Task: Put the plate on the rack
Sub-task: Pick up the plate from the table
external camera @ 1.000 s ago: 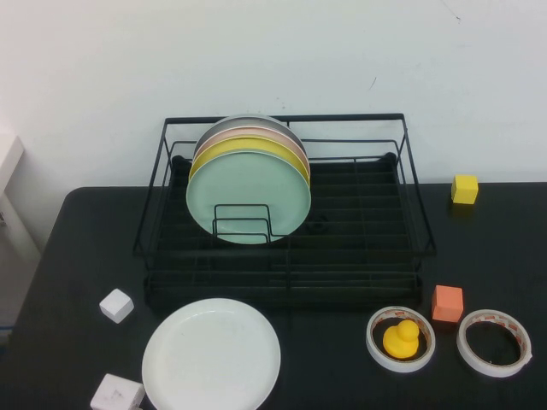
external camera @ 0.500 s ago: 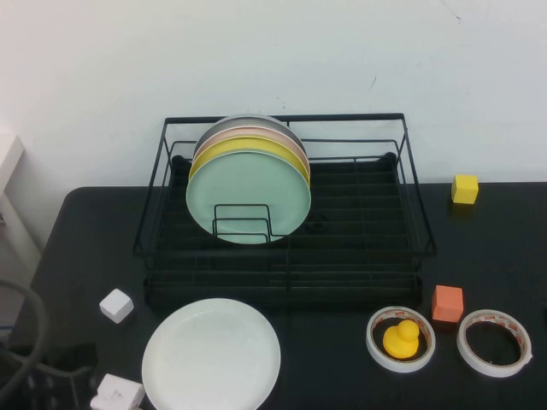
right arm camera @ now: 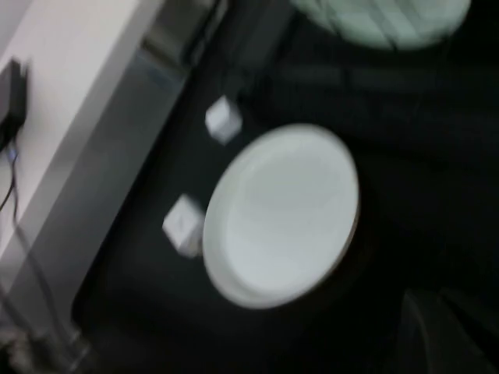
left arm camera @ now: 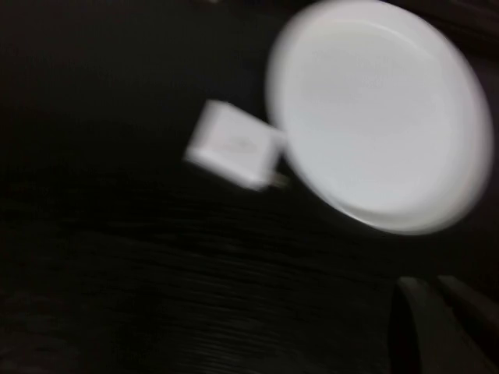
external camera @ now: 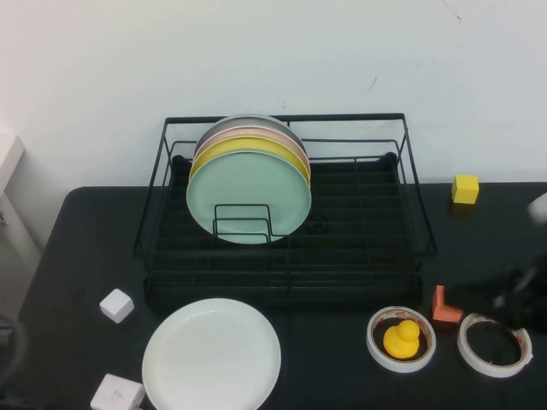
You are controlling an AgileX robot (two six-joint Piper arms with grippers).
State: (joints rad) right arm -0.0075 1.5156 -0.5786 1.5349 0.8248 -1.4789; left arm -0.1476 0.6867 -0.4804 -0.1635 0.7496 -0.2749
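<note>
The white plate (external camera: 211, 354) lies flat on the black table near the front, left of centre. It also shows in the left wrist view (left arm camera: 378, 117) and the right wrist view (right arm camera: 281, 214). The black wire rack (external camera: 412, 213) stands behind it. My left gripper (left arm camera: 430, 287) is shut and empty, hovering off the plate's rim near a white block (left arm camera: 234, 146). In the high view only a dark bit of the left arm shows at the lower left edge. My right gripper (external camera: 513, 295) is a blurred dark shape at the right, shut and empty (right arm camera: 437, 300).
A mint-green plate (external camera: 248, 201) stands upright in the rack's left part with yellow, pink and grey plates behind it. Two white blocks (external camera: 116, 305) (external camera: 117, 393) lie left of the plate. A tape roll holding a yellow duck (external camera: 401, 339), another tape roll (external camera: 494, 342), an orange cube (external camera: 440, 303) and a yellow cube (external camera: 465, 189) are on the right.
The left arm, seen at the lower left half a second ago, has drawn back almost out of view. The right arm has come in at the right, partly covering the orange cube. The plate has not moved.
</note>
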